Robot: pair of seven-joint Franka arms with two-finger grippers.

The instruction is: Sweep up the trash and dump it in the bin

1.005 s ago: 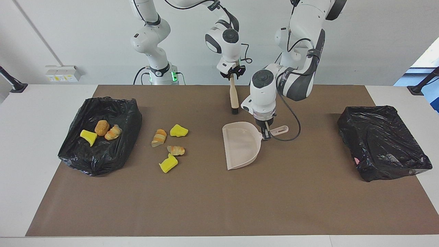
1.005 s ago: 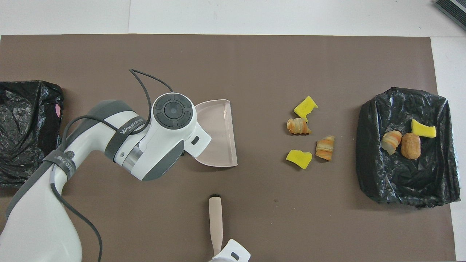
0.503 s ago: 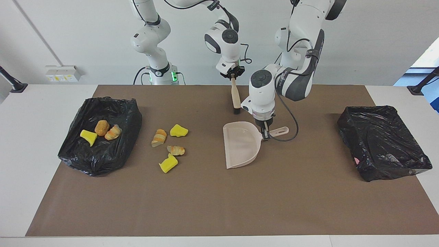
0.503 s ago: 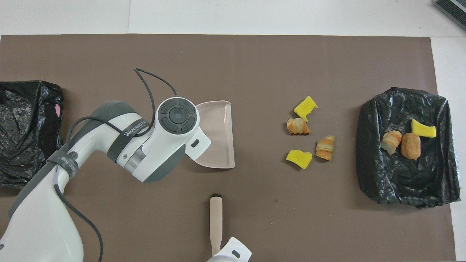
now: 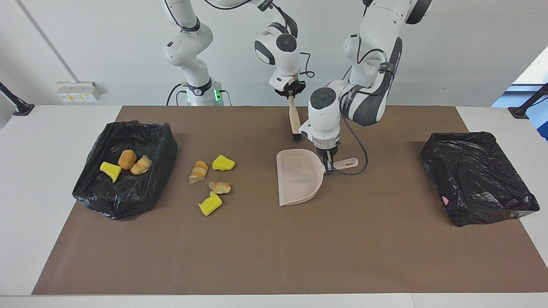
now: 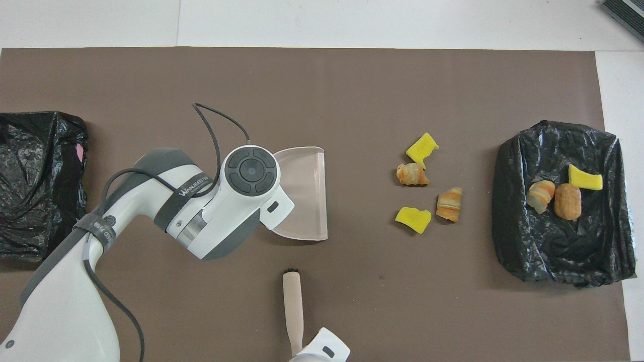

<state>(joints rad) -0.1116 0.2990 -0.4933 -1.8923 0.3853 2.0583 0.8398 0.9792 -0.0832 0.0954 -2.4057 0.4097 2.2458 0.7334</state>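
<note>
The left gripper [image 5: 329, 167], clamped on the dustpan [image 5: 297, 177], is holding it still mid-table; the right gripper [image 5: 291, 93], seemingly gripping the brush [image 5: 293, 119], is lifting it.

White table [image 5: 60, 128] carrying a brown mat [image 5: 257, 248]; two black-lined bins [image 5: 124, 169] [image 5: 477, 175] and four yellow and tan trash lumps [image 5: 212, 179] lying on the mat.

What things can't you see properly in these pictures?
- Left end effector: overhead view, the arm's own wrist covers it and the dustpan handle.
- Right end effector: overhead view, cut off by the bottom edge; only the brush shows.
- Bin at the left arm's end: overhead view, cut off by the side edge.
</note>
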